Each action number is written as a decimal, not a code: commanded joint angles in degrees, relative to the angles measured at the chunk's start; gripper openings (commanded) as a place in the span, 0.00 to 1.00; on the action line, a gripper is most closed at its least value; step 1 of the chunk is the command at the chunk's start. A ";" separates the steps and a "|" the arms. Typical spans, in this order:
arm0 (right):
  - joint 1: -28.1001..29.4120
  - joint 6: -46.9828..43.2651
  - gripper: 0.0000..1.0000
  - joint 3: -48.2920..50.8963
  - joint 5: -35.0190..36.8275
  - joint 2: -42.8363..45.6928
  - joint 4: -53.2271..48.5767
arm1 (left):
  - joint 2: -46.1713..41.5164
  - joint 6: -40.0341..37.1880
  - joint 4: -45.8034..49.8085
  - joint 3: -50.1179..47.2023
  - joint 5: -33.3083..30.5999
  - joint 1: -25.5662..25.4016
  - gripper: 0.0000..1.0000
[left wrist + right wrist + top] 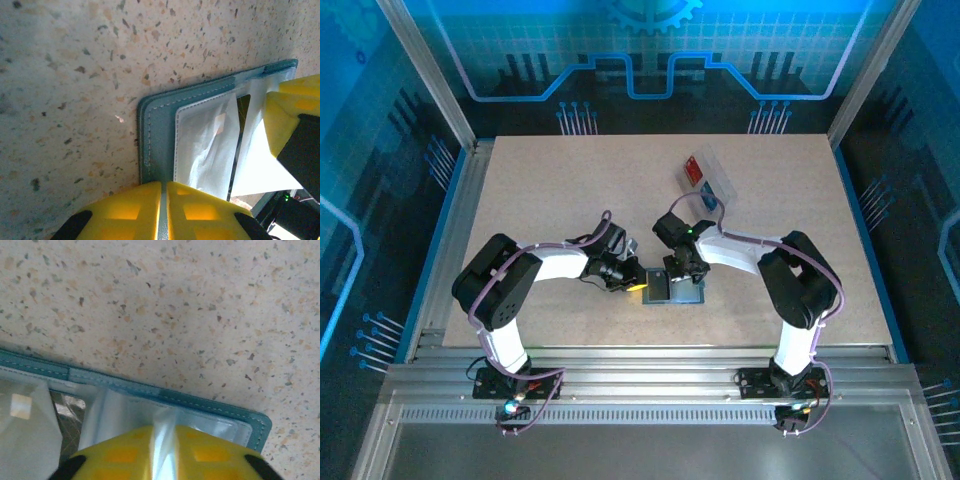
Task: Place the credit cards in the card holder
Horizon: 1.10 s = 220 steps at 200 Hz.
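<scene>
The left gripper point(163, 186) has its yellow fingers pressed almost together, with only a thin slit between them. They sit right at the edge of the wallet point(156, 125), and the teal cover runs in under the tips, so it looks pinched there (the contact itself is hidden by the fingers). The wallet lies open and flat on the speckled table point(550, 190), stretching away from this gripper. Its stitched border is closest and a clear plastic pocket point(205, 145) lies just beyond.

The right gripper point(162, 432) comes at the wallet from the opposite side, and one of its yellow fingers point(290, 107) shows at the far end of the left wrist view. Its fingers are drawn in close on a fold of clear pocket film, which bunches up between the tips. The wallet's teal rim and rounded corner lie just ahead of them, with bare table past that.

Well beyond the right gripper, toward the far side of the table, a clear tray point(718, 185) holds the red card point(694, 168). Neither gripper touches it.
</scene>
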<state>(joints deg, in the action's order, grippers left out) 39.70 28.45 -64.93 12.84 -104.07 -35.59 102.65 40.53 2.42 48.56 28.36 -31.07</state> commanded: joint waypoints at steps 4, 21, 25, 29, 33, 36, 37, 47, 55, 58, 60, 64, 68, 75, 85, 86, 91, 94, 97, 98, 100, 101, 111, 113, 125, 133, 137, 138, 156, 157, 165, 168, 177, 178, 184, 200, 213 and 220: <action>0.20 0.58 0.09 1.53 -1.53 0.43 0.40 | -0.06 -0.54 3.39 -0.64 -0.59 0.24 0.14; 0.22 0.16 0.02 0.58 -1.17 1.44 -0.21 | -0.04 -0.54 3.47 -0.63 -0.75 0.27 0.14; 0.26 0.12 0.00 0.28 -1.03 1.69 -0.53 | -0.06 -0.54 3.47 -0.65 -0.80 0.26 0.13; 0.33 0.04 0.00 -0.03 -0.82 1.86 -0.88 | 0.00 -0.54 3.53 -0.65 -0.78 0.26 0.14; 0.37 0.03 0.00 -0.38 -0.52 2.12 -1.25 | 0.00 -0.54 3.56 -0.61 -0.81 0.24 0.14; 0.51 -0.04 0.00 -0.64 -0.27 2.25 -1.45 | 0.01 -0.54 3.56 -0.61 -0.77 0.27 0.14; 0.53 0.00 0.00 -0.73 -0.23 2.27 -1.52 | 0.01 -0.54 3.56 -0.63 -0.81 0.29 0.14; 1.18 -0.19 0.00 -1.75 0.87 2.78 -2.46 | 0.11 -0.54 3.50 -0.65 -0.85 0.27 0.13; 1.80 -0.23 0.00 -2.83 1.83 2.85 -3.32 | 0.25 -0.46 3.48 -0.58 -0.76 0.27 0.14; 2.05 -0.23 0.00 -3.17 2.02 2.84 -3.60 | 0.28 -0.46 3.47 -0.56 -0.84 0.23 0.14; 2.16 -0.23 0.00 -3.47 2.19 2.85 -3.82 | 0.27 -0.46 3.47 -0.56 -0.78 0.22 0.14; 2.58 -0.23 0.00 -4.01 2.45 2.82 -4.22 | 0.35 -0.39 3.44 -0.54 -0.84 0.26 0.14; 2.93 -0.23 0.00 -4.53 2.59 2.81 -4.57 | 0.43 -0.37 3.40 -0.55 -0.78 0.22 0.14; 3.64 -0.27 0.00 -5.49 2.71 2.65 -5.10 | 0.52 -0.24 3.39 -0.57 -0.85 0.23 0.14; 4.46 -0.15 0.00 -6.91 2.72 2.21 -6.04 | 0.62 -0.21 3.31 -0.56 -0.78 0.28 0.14; 4.53 -0.15 0.00 -7.03 2.72 2.16 -6.10 | 0.71 -0.20 3.30 -0.56 -0.73 0.25 0.14; 4.87 -0.08 0.00 -7.70 2.72 1.86 -6.52 | 0.71 -0.19 3.25 -0.57 -0.76 0.26 0.13; 5.09 0.01 0.00 -8.08 2.64 1.79 -6.78 | 0.75 -0.13 3.24 -0.56 -0.66 0.23 0.13; 5.22 0.09 0.00 -8.40 2.65 1.58 -6.92 | 0.79 -0.11 3.14 -0.57 -0.65 0.22 0.13; 5.26 0.11 0.00 -8.52 2.55 1.59 -6.98 | 0.79 -0.11 3.13 -0.52 -0.66 0.22 0.13; 5.33 0.18 0.00 -8.72 2.54 1.44 -7.09 | 0.80 -0.02 3.06 -0.60 -0.56 0.22 0.13; 5.40 0.24 0.00 -8.81 2.45 1.43 -7.10 | 0.80 -0.02 3.05 -0.63 -0.53 0.18 0.13; 5.67 0.62 0.00 -9.44 1.43 1.03 -7.16 | 0.80 0.08 2.82 -0.65 -0.49 0.16 0.13; 5.70 0.70 0.00 -9.50 1.21 0.95 -7.09 | 0.80 0.14 2.78 -0.65 -0.41 0.16 0.13; 5.67 1.33 0.03 -9.52 -1.47 0.78 -6.03 | 0.80 0.26 2.61 -0.73 -0.30 0.13 0.13; 5.67 1.82 0.05 -9.28 -3.29 0.56 -4.98 | 0.71 0.42 2.43 -0.78 -0.08 0.18 0.13; 5.62 2.11 0.06 -9.11 -4.30 0.46 -4.31 | 0.71 0.51 2.36 -0.89 0.00 0.18 0.13; 5.63 2.12 0.06 -9.09 -4.44 0.45 -4.22 | 0.71 0.51 2.35 -0.91 -0.03 0.16 0.13; 5.07 3.28 0.10 -8.10 -9.48 -0.23 -0.97 | 0.56 0.68 2.21 -0.96 0.07 0.14 0.13; 5.02 3.39 0.11 -8.00 -9.98 -0.29 -0.66 | 0.59 0.73 2.18 -0.98 0.09 0.14 0.13; 4.84 3.98 0.14 -7.62 -11.30 -0.52 0.50 | 0.45 0.84 2.05 -1.09 0.16 0.13 0.13; 4.73 4.20 0.15 -7.47 -11.73 -0.60 0.84 | 0.44 0.86 2.05 -1.14 0.15 0.13 0.13; 4.55 4.74 0.18 -7.15 -12.69 -0.75 1.83 | 0.40 0.95 1.89 -1.26 0.25 0.13 0.13; 4.53 4.80 0.18 -7.10 -12.77 -0.72 1.93 | 0.42 0.99 1.89 -1.26 0.27 0.13 0.13; 4.43 5.14 0.21 -6.78 -13.42 -0.66 2.58 | 0.38 1.15 1.73 -1.24 0.38 0.13 0.13; 4.04 5.90 0.27 -6.03 -15.14 -0.43 4.16 | 0.36 1.30 1.43 -1.37 0.65 0.13 0.13; 3.53 6.42 0.28 -5.12 -16.66 -0.18 5.72 | 0.36 1.41 1.36 -1.42 0.79 0.18 0.13; 3.19 6.67 0.29 -4.40 -17.90 0.16 6.93 | 0.36 1.47 1.29 -1.43 0.75 0.13 0.13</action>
<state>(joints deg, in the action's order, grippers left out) 44.23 33.15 -71.53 0.47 -103.85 -32.67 102.65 40.64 2.26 48.53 28.38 -31.07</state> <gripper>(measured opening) 0.278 0.134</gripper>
